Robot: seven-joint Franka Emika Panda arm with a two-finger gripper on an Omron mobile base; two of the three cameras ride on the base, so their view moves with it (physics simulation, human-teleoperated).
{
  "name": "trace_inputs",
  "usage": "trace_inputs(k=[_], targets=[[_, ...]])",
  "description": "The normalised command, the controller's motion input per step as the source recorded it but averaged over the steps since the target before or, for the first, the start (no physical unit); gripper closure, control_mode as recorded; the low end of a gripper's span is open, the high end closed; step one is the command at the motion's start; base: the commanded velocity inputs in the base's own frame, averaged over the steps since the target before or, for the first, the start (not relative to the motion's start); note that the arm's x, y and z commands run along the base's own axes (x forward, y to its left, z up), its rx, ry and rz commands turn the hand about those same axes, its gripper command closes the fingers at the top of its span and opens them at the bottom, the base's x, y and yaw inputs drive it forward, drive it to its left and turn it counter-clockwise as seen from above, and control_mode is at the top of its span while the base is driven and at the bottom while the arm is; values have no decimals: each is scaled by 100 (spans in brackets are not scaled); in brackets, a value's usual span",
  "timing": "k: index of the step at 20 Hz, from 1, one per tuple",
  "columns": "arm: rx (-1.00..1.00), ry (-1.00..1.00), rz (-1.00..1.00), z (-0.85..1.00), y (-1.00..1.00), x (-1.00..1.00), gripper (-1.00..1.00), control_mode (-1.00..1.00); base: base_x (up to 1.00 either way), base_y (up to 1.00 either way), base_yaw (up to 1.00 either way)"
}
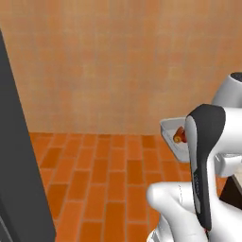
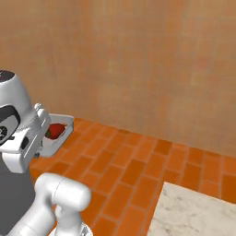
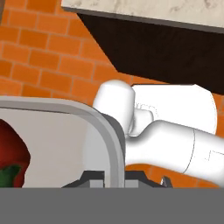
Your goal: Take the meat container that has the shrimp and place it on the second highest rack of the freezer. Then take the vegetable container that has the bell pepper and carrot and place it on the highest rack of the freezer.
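Observation:
My gripper (image 3: 114, 177) is shut on the grey rim of the vegetable container (image 3: 57, 131), holding the white tray in the air above the brick floor. The red bell pepper (image 3: 11, 153) with its green stem lies inside at the left. In the left base view the vegetable container (image 1: 168, 129) pokes out from behind my forearm, with an orange carrot (image 1: 177, 138) end beside the red. In the right base view the vegetable container (image 2: 61, 133) carries the bell pepper (image 2: 55, 130). A tall dark grey panel (image 1: 16, 156), seemingly part of the freezer, stands at the left. The racks and the shrimp container are out of view.
An orange brick floor (image 1: 104, 179) runs to a tan wall (image 1: 108, 66). A marble counter corner (image 2: 198, 212) juts in at the lower right of the right base view; in the hand view the counter (image 3: 153, 11) sits over a dark cabinet side (image 3: 166, 48).

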Motion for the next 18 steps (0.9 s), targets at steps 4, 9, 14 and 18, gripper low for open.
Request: trace_inputs(k=[4,9,14,18], targets=[[0,0,0,0,0,0,100,100,13,-50,74],[0,0,0,0,0,0,100,100,15,-23,73],[0,0,0,0,0,0,100,100,2,11,62],[0,0,0,0,0,0,100,100,1,0,65]])
